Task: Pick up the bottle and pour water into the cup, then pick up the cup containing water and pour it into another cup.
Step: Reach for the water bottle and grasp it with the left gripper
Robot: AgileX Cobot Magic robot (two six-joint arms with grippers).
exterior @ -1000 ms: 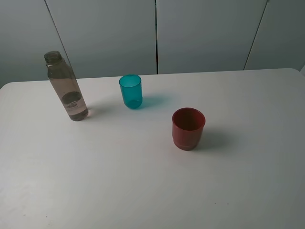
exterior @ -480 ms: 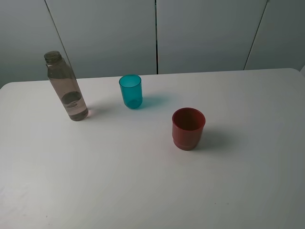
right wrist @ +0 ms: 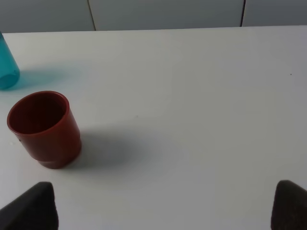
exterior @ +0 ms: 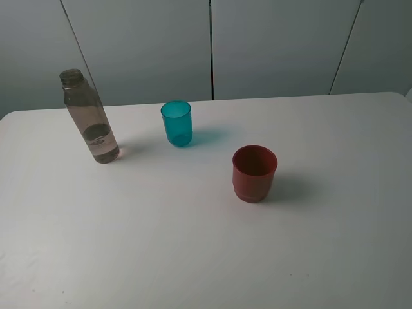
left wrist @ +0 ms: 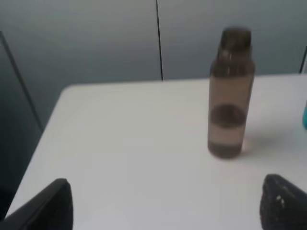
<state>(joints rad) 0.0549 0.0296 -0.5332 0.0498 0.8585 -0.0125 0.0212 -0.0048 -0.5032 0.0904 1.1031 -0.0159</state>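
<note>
White table (exterior: 193,257); bottle (exterior: 90,119) upright, neck up.

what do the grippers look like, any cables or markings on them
Only fingertips show, in the wrist views. The left gripper and right gripper both have matt black, blunt, wedge-like fingertips. One left tip carries a few pale specks. No cables, labels or arm links appear; the high camera shows no arm at all.
</note>
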